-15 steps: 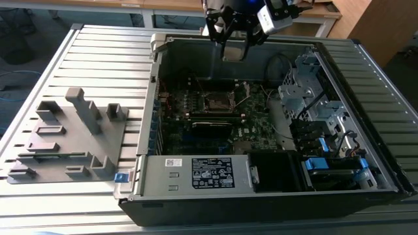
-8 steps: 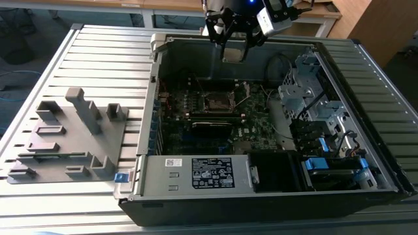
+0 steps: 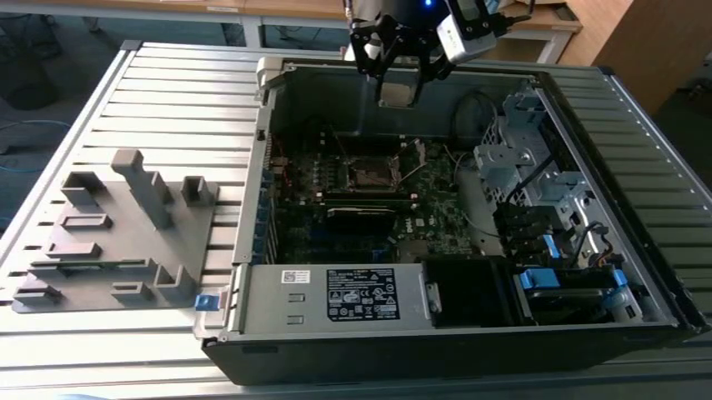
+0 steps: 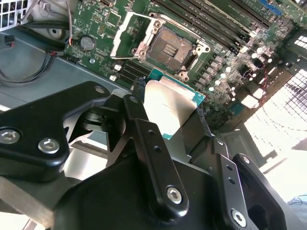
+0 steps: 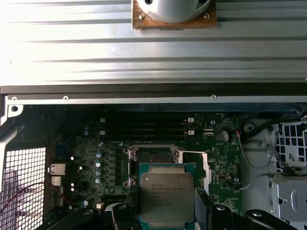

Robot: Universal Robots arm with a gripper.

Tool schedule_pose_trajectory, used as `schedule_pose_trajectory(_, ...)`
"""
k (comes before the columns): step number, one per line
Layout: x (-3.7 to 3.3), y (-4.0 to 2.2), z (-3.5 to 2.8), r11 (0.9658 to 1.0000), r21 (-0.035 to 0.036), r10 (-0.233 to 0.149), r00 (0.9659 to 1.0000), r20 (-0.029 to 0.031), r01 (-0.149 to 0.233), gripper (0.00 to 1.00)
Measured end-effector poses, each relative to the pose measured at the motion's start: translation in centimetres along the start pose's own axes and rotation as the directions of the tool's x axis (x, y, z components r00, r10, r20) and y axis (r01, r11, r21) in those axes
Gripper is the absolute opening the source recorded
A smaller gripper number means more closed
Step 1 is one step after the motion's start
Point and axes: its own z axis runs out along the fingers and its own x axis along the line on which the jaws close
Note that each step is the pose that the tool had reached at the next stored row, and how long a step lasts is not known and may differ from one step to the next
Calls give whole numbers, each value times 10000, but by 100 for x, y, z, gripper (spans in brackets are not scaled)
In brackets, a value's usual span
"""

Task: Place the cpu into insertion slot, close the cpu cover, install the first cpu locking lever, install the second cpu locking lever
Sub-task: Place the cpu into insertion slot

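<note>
Black jaws around square cpu (image 4: pixel 170 108), grey-topped, green-edged.

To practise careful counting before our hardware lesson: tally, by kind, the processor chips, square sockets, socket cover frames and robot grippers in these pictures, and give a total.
Flat square grey-topped metal cpu, held by the black gripper: 1
Square insertion slot, dark centre, silver rim, unfilled: 1
Thin silver metal-frame cpu cover, swung open: 1
Black gripper: 1
Total: 4
</note>
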Motion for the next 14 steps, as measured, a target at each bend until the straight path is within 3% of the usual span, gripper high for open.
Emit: schedule_pose_trajectory(14, 0, -5, 46, 10000, -2, 0, 10000, 1, 0, 54)
